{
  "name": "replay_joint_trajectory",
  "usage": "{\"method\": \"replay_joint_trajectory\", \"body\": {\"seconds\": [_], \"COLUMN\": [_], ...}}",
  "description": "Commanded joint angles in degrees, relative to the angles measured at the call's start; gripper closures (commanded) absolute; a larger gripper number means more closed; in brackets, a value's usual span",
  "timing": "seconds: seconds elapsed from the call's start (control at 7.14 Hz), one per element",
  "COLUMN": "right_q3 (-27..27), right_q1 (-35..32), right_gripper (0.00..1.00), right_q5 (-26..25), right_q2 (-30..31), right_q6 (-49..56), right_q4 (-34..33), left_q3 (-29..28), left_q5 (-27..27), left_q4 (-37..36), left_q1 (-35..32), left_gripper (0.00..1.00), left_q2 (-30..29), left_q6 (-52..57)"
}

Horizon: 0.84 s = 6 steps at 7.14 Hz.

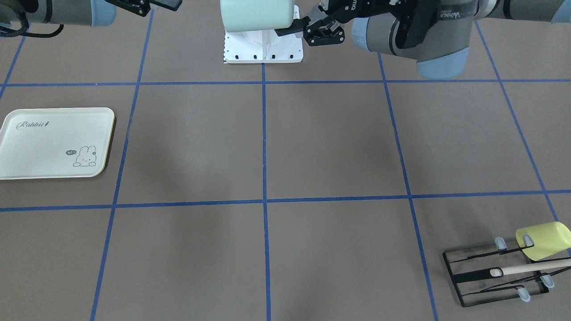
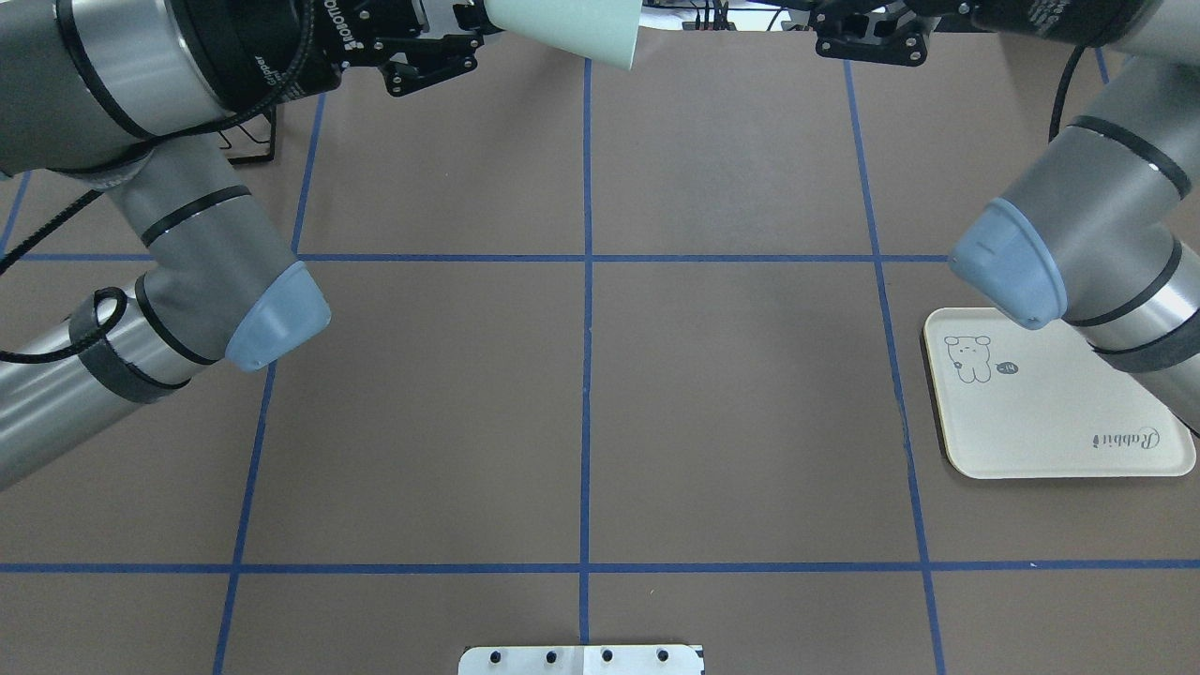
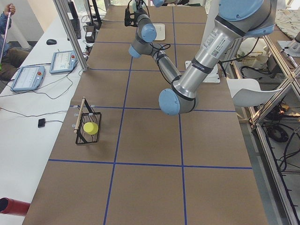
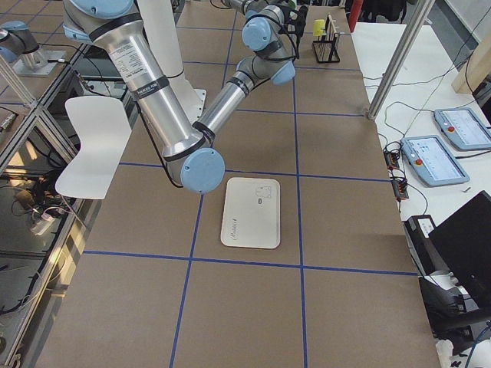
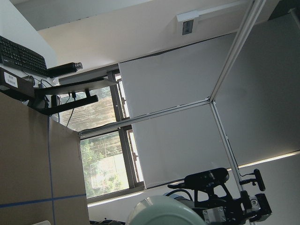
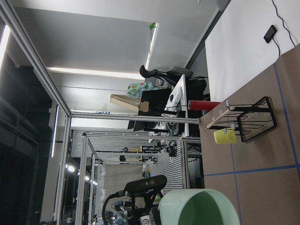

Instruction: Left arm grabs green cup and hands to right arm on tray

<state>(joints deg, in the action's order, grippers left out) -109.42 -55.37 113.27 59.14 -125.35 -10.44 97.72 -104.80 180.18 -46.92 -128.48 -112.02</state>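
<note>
Left tool (image 1: 296,26) grips green cup (image 1: 256,15) aloft (tray (image 1: 26,151) well apart)

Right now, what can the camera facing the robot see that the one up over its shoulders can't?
Only the facing camera shows the yellow-green cup and a wooden stick on the black wire rack. Only the overhead camera shows the right arm bending down and covering a corner of the tray from view. Both show the green cup held in the left gripper, the right gripper open a little way off, and the blue tape lines on the table.
</note>
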Motion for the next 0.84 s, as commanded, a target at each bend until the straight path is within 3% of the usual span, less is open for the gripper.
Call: {"method": "replay_joint_trajectory", "body": {"seconds": [0.0, 0.42, 0.7], "right_q3": [0.09, 0.00, -0.09], "right_q1": [1.31, 1.66, 1.75], "right_gripper": [0.04, 0.04, 0.04], "right_q5": [-1.65, -0.60, 2.90], "right_q2": [0.01, -0.08, -0.51], "right_q6": [0.45, 2.29, 2.57], "right_q4": [1.13, 0.77, 0.60], "left_q3": [-0.24, -0.51, -0.34], "left_q5": [0.03, -0.06, -0.06], "left_q4": [-0.01, -0.10, -0.01], "left_q1": [0.51, 0.86, 0.95], "left_gripper": [1.00, 1.00, 1.00], "left_q2": [-0.28, -0.36, -0.36], "left_q6": [-0.66, -0.57, -0.57]}}
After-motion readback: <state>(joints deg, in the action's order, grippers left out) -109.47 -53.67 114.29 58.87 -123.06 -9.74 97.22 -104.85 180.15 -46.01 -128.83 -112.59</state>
